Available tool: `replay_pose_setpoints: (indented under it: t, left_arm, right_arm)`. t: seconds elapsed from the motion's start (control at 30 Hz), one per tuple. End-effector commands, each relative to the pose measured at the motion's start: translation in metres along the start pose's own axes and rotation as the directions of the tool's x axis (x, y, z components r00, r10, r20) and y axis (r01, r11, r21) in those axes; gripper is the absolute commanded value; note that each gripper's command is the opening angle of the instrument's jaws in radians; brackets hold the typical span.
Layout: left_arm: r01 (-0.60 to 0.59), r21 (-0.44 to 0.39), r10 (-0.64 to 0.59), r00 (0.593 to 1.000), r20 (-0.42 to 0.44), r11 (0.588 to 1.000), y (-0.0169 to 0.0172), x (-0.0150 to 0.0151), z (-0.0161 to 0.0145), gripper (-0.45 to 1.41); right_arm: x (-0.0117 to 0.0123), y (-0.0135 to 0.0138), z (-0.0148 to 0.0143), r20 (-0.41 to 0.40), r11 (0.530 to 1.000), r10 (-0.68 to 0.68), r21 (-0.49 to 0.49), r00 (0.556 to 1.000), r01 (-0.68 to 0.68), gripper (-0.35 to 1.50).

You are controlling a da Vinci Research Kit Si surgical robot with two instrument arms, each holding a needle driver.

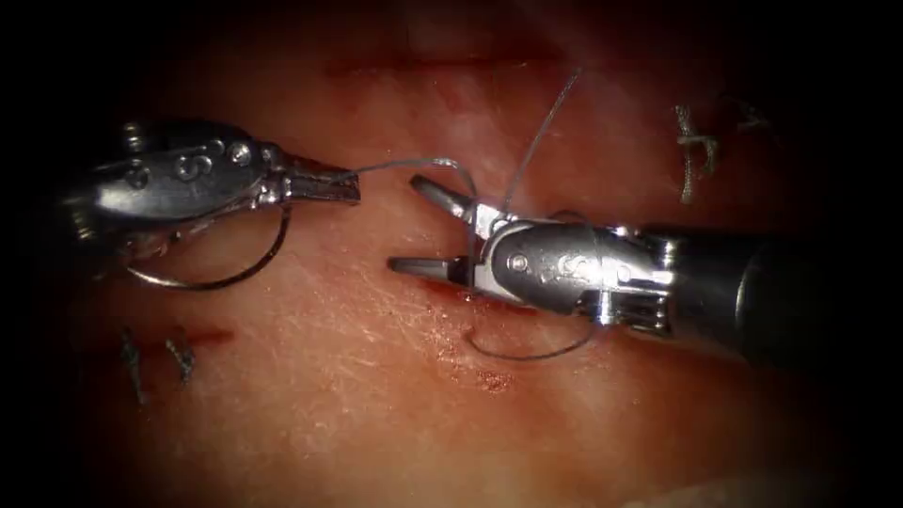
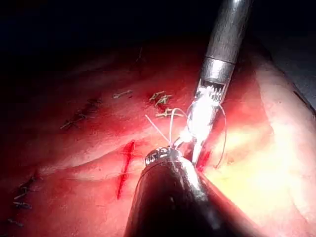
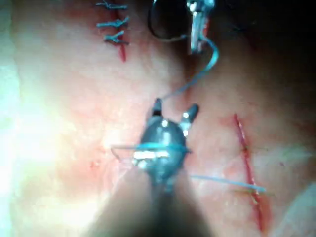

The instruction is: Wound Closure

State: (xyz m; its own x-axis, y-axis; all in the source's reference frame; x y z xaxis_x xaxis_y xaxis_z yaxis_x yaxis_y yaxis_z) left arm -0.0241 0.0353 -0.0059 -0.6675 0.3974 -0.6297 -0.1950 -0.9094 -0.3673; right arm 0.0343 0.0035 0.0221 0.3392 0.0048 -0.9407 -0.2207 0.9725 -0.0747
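Thin dark curved steel needle [image 1: 221,273] hangs free below left tool, outside pale pink tissue [image 1: 357,376]; fine grey thread [image 1: 414,165] loops around right tool, which holds nothing.

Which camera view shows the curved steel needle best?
The endoscope view: the curved steel needle arcs free above the tissue under the left tool, which holds the thread. The right wrist view shows a dark arc; in the left wrist view I cannot identify it.

L tool [image 1: 348,185] jaws closed, tip pointing right, shaft in from left. R tool [image 1: 419,226] jaws spread wide, tips pointing left.
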Motion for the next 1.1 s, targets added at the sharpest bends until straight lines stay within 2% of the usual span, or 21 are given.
replay_pose_setpoints:
  t: [0.03, 0.17, 0.27, 0.47, 0.83, 0.93, 1.1]
  left_arm:
    - [-0.003, 0.001, 0.003, 1.000, -0.002, 1.000, -0.0004, 0.0001, 0.0008, -0.45]
    - [0.005, -0.001, -0.005, 1.000, -0.001, 1.000, -0.0006, -0.0002, 0.0011, -0.45]
    - [0.004, 0.002, -0.004, 1.000, -0.001, 1.000, -0.0005, -0.0003, 0.0014, -0.45]
    - [0.012, 0.000, -0.012, 1.000, -0.002, 1.000, -0.0007, 0.0000, 0.0019, -0.45]
    - [0.030, -0.004, -0.030, 1.000, 0.006, 1.000, -0.0041, 0.0022, 0.0050, -0.45]
    - [0.024, 0.002, -0.024, 0.999, 0.027, 1.000, -0.0063, 0.0014, 0.0066, -0.45]
    - [0.001, 0.006, -0.002, 0.998, 0.061, 1.000, -0.0071, -0.0008, 0.0086, -0.45]
  right_arm:
    - [-0.0003, 0.0000, 0.0003, -0.006, 1.000, -0.026, 0.004, 1.000, 0.026, 0.86]
    - [-0.0001, 0.0010, -0.0017, -0.022, 0.993, -0.117, -0.029, 0.993, 0.117, 0.88]
    - [-0.0004, 0.0012, -0.0022, -0.039, 0.992, -0.117, -0.044, 0.992, 0.115, 0.89]
    - [-0.0002, 0.0007, -0.0021, -0.042, 0.992, -0.119, -0.042, 0.992, 0.117, 0.89]
    - [0.0005, -0.0007, -0.0022, -0.063, 0.991, -0.131, -0.015, 0.989, 0.130, 0.88]
    - [0.0015, -0.0012, -0.0025, -0.079, 0.993, -0.122, 0.001, 0.989, 0.122, 0.84]
    - [0.0022, -0.0013, -0.0028, -0.085, 0.993, -0.118, 0.003, 0.989, 0.119, 0.81]
